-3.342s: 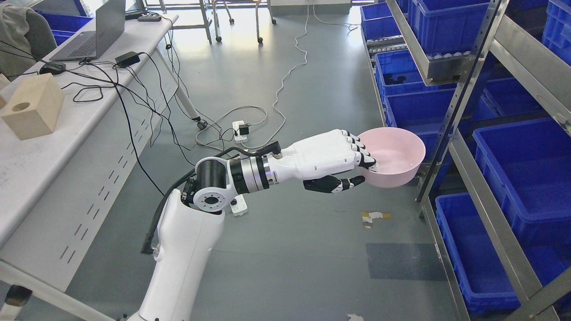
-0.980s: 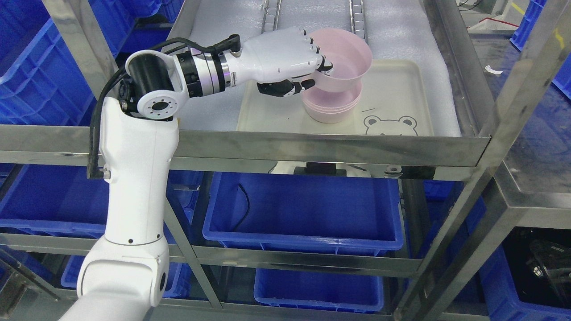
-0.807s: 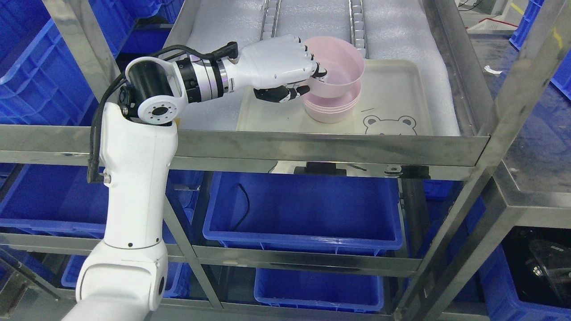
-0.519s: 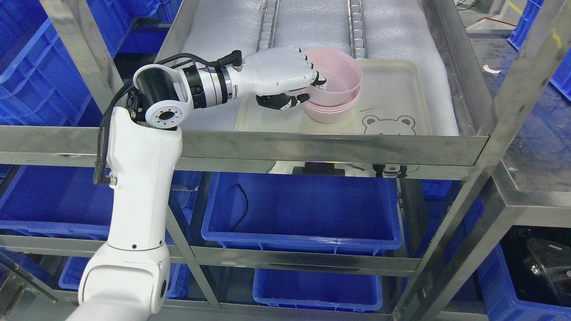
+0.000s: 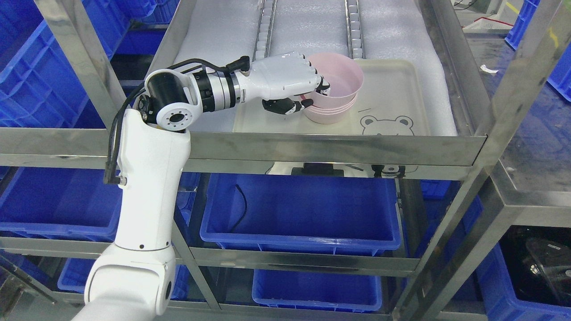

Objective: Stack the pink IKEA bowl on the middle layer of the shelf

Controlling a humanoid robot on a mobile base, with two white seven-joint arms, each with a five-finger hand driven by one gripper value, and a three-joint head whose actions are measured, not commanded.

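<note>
Now lowering a round pink plastic bowl (image 5: 341, 76) into the pink nested stack of matching bowls (image 5: 331, 113), nearly seated, on a cream rectangular tray with a bear-face print (image 5: 392, 96) laid on the white foam-lined steel shelf layer (image 5: 312, 149). Held by the white left hand (image 5: 290, 82), black-tipped fingers (image 5: 324, 87) hooked over the near rim and inside, thumb pressed outside just beneath: closed on the bowl. Right hand out of sight.

Best done by keeping the rim level and centred over the stack, easing straight down until rims sit evenly, with no sideways push that might slide the stack on the tray. Then uncurling slowly, thumb off first, and lifting up and back toward the left, clear of the rim, lest the top bowl tip or come along.
</note>
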